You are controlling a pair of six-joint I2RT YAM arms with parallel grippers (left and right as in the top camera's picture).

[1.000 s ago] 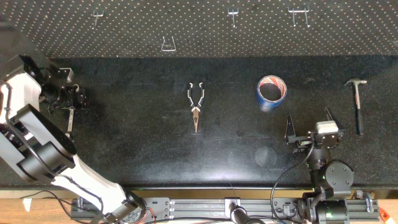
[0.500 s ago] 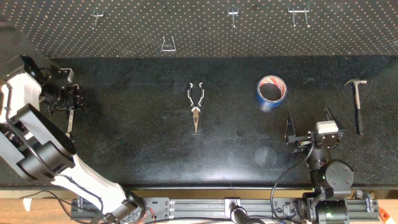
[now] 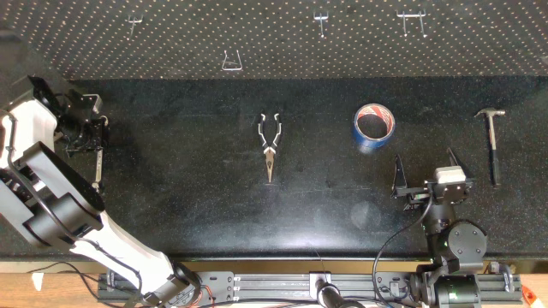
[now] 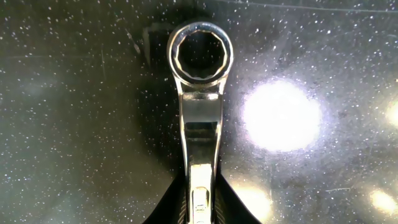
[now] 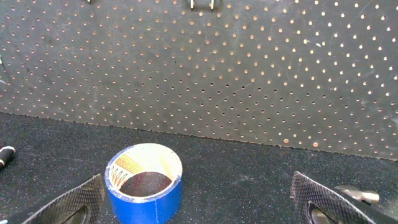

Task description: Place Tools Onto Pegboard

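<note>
While left gripper [image 4: 200, 190] clamps wrench [image 4: 200, 106] shank, fingers closed tight, we note right gripper [image 5: 200, 196] spread wide, empty, facing tape roll [image 5: 144, 183].

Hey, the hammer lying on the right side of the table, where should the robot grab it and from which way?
Probably the handle of the hammer just below its head, coming straight down from above. It lies flat, head toward the pegboard, so the slim straight shaft leaves both sides free for the right gripper to close across.
</note>
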